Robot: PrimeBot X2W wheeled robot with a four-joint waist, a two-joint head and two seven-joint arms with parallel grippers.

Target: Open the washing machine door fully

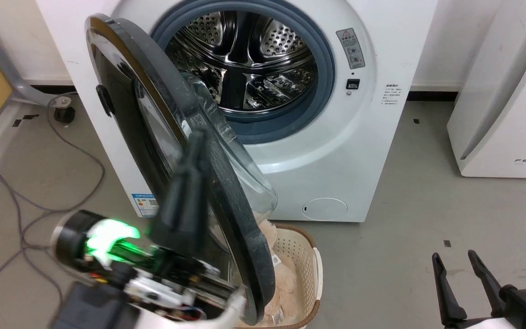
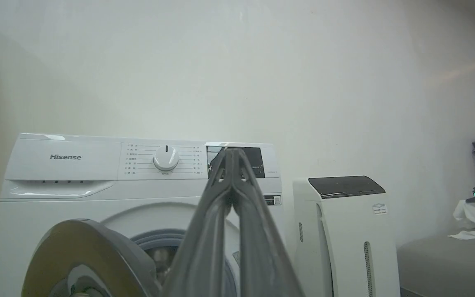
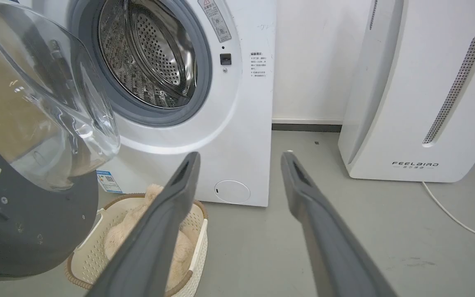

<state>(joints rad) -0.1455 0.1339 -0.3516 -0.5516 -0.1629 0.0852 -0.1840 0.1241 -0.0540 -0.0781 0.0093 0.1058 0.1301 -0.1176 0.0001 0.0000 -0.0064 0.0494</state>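
The white washing machine (image 1: 345, 151) stands with its steel drum (image 1: 244, 59) exposed. Its door (image 1: 121, 114) is swung out towards me, almost edge-on, with the black front facing left and the glass bowl (image 1: 244, 173) facing right. My left gripper (image 1: 195, 137) is shut on nothing and lies across the door's grey rim; I cannot tell if they touch. In the left wrist view the shut fingertips (image 2: 232, 152) point at the control panel, with the door (image 2: 85, 251) at the lower left. My right gripper (image 1: 454, 255) hangs open low on the right, away from the door (image 3: 23, 231).
A cream basket (image 1: 299, 256) holding a plush toy sits on the floor under the door's lower edge. To the right of the machine stands a white FEELBIRD appliance (image 1: 505, 91). Grey cables (image 1: 39, 201) trail over the floor at the left.
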